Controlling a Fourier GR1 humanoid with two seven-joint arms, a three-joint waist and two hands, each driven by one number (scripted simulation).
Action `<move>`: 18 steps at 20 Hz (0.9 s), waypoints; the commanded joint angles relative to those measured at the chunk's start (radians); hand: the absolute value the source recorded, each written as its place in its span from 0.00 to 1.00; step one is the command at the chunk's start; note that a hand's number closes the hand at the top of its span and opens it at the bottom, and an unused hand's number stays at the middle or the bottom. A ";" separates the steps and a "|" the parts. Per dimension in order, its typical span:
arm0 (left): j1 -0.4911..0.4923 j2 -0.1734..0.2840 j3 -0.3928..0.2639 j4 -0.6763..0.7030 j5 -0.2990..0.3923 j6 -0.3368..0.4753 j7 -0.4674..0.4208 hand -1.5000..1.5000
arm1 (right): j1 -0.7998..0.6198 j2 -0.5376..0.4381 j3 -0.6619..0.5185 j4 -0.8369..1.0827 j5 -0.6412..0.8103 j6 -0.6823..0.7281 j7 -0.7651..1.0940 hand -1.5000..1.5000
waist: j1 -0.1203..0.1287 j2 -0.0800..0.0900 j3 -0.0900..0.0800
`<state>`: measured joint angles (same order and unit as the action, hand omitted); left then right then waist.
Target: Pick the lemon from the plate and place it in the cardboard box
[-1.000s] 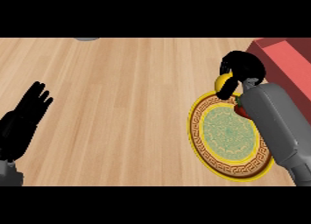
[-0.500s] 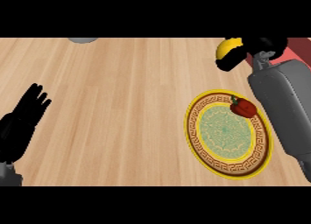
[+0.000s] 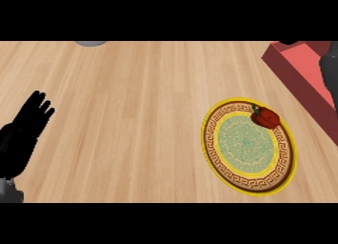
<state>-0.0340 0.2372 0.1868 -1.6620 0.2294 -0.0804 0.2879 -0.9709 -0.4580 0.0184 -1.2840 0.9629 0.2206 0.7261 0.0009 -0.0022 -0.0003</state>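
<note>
Right arm [image 3: 336,71] gone up over box [image 3: 308,78] at right edge, hand out of sight (grasp untellable); left hand [image 3: 20,136] released, lower left.

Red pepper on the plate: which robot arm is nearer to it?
Right: its forearm shows up-right of the pepper, over the box. The left hand rests far left across the counter.
</note>
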 commanded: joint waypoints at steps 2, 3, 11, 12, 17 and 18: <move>0.024 -0.016 -0.013 -0.040 -0.009 0.010 0.025 0.50 | 0.012 -0.091 -0.091 0.087 0.015 -0.044 -0.062 1.00 | 0.007 0.003 0.000; 0.002 -0.007 0.004 0.009 0.004 -0.017 -0.009 0.50 | -0.052 -0.083 -0.101 0.170 0.013 -0.056 -0.092 1.00 | 0.012 0.005 0.000; 0.014 0.007 0.025 0.007 0.022 -0.052 -0.016 0.50 | 0.013 -0.130 -0.130 0.321 0.044 -0.181 -0.273 1.00 | 0.015 0.006 0.000; 0.002 -0.007 0.011 -0.010 0.009 -0.021 0.020 0.50 | 0.064 -0.157 -0.148 0.302 0.026 -0.194 -0.323 1.00 | 0.010 0.005 0.001; -0.011 -0.009 0.011 0.004 -0.003 -0.025 0.008 0.50 | 0.018 -0.158 -0.182 0.496 0.032 -0.275 -0.422 1.00 | 0.016 0.007 0.001; -0.030 -0.010 0.014 0.004 0.007 -0.022 0.019 0.50 | 0.000 -0.158 -0.194 0.556 0.035 -0.313 -0.447 1.00 | 0.020 0.008 0.001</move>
<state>-0.0452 0.2256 0.1960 -1.6568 0.2280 -0.1017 0.2879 -0.9509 -0.6210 -0.1505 -0.8585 0.9888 -0.0078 0.3481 0.0159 0.0048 0.0003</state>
